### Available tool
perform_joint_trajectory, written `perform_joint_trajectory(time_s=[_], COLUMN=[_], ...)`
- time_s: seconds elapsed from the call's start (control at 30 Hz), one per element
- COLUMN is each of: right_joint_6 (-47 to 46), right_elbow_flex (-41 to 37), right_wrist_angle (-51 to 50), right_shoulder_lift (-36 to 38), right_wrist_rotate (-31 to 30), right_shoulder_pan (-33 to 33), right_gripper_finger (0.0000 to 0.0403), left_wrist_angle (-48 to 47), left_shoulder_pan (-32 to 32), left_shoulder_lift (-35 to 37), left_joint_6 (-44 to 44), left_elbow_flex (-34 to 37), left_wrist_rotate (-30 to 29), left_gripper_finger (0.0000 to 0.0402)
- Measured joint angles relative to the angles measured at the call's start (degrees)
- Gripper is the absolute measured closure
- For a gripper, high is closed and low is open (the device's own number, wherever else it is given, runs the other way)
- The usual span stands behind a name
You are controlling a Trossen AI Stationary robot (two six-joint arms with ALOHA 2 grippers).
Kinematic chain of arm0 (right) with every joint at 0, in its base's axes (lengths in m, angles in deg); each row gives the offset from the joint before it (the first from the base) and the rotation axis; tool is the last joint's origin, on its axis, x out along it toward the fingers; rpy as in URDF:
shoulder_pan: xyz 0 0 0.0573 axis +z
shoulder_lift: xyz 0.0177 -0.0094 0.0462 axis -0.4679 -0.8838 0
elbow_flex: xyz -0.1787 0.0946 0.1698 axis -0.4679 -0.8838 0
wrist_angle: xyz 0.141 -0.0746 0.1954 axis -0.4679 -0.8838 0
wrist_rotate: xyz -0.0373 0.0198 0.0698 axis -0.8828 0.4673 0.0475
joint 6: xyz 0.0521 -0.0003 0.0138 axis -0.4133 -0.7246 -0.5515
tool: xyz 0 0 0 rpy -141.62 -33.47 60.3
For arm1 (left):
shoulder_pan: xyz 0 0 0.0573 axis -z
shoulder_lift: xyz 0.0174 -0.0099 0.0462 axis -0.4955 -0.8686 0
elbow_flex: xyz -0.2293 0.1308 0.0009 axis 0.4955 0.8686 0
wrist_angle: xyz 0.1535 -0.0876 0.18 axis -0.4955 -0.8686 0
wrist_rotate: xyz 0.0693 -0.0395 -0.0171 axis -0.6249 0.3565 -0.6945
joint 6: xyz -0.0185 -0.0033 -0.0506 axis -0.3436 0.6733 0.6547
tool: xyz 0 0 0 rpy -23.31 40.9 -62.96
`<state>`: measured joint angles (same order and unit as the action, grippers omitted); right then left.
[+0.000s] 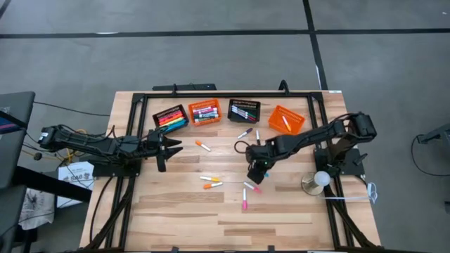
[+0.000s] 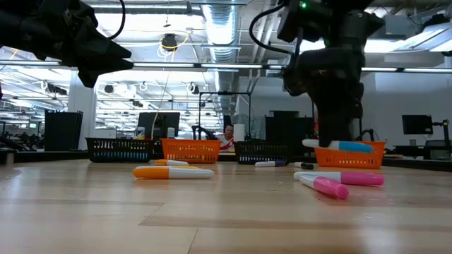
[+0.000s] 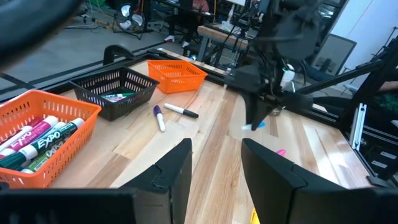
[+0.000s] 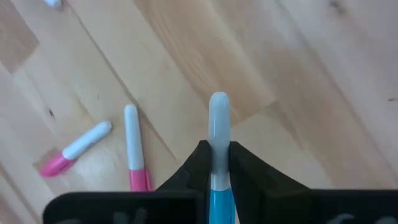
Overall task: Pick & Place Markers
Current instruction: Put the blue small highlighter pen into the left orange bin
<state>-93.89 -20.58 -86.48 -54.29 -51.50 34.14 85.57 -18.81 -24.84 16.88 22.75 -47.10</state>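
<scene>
Right pincer [image 4: 217, 163] is clamped tight on a blue-capped marker [image 4: 217, 134], lifted off the bench [image 1: 281, 211] just above the two pink-capped markers [image 4: 99, 152]. Left pincer [image 3: 214, 165] hangs partway open and empty, well left of those pink ones.

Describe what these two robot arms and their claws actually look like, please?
Both arms are dark, nearly black, built of jointed segments. Black cables run along the left arm and loop beside the right arm. The left gripper ends in two flat, squared dark fingers; the right gripper in two blunt dark fingers that narrow toward the tips. No markings are legible.
</scene>
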Motion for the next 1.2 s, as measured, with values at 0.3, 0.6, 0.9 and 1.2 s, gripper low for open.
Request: perform_joint_trajectory(time_s=[0.3,0.6,0.9,1.2], right_joint_6=[1.6,3.5,6.2,11.0], right_elbow_flex=[0.1,0.1,0.2,0.2], right_wrist_angle=[-1.5,-2.0,-5.4,-17.0], right_shoulder_lift=[2.6,2.8,3.0,8.6], right_wrist_rotate=[0.2,0.8,1.0,-1.2], right_shoulder_pan=[-2.2,-3.2,-4.9,-10.7], right_gripper_finger=[0.0367,0.0366,0.0368,0.0368], left_wrist_angle=[0.0,0.0,0.0,0.0], left_shoulder_pan=[0.0,0.0,0.0,0.0], left_shoulder_lift=[0.0,0.0,0.0,-0.5], left_joint_6=[0.0,0.0,-0.1,-0.2], left_elbow_flex=[0.0,0.0,0.0,0.0], left_wrist_rotate=[0.0,0.0,0.0,0.0], left_gripper_finger=[0.0263,0.0263,0.0263,0.0263])
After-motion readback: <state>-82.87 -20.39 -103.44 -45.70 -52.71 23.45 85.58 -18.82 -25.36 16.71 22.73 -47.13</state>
